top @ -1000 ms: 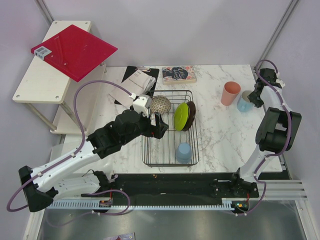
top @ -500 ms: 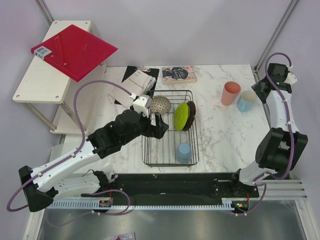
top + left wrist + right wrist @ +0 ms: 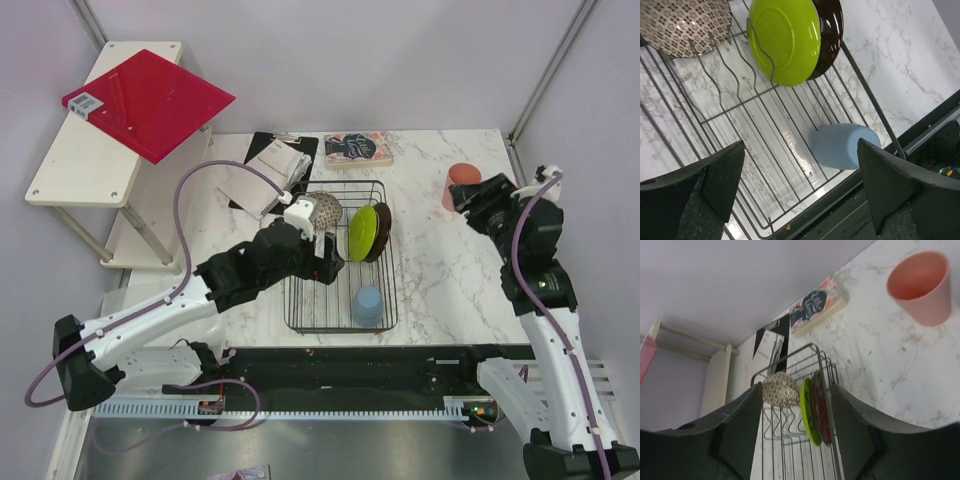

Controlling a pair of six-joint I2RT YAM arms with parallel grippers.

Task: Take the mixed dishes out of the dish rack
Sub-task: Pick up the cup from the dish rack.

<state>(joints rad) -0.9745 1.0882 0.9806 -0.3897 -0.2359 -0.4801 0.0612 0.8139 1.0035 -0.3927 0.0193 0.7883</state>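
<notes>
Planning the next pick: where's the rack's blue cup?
In the top view, the blue cup sits in the dish rack's near right corner; the lime green plate stands farther back.

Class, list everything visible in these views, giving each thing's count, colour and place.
dish rack: 1, black wire, mid-table
bowl: 1, speckled beige-brown, rack's far end
lime green plate: 1, on edge in rack
dark plate: 1, behind the green one
blue cup: 1, rack's near end
pink cup: 1, upright, table's far right
book: 1, pink-black, far edge
clipboard: 1, black, beside book
board: 1, red, on shelf
shelf: 1, white, left of table
left gripper: open, over rack
right gripper: open, near pink cup
</notes>
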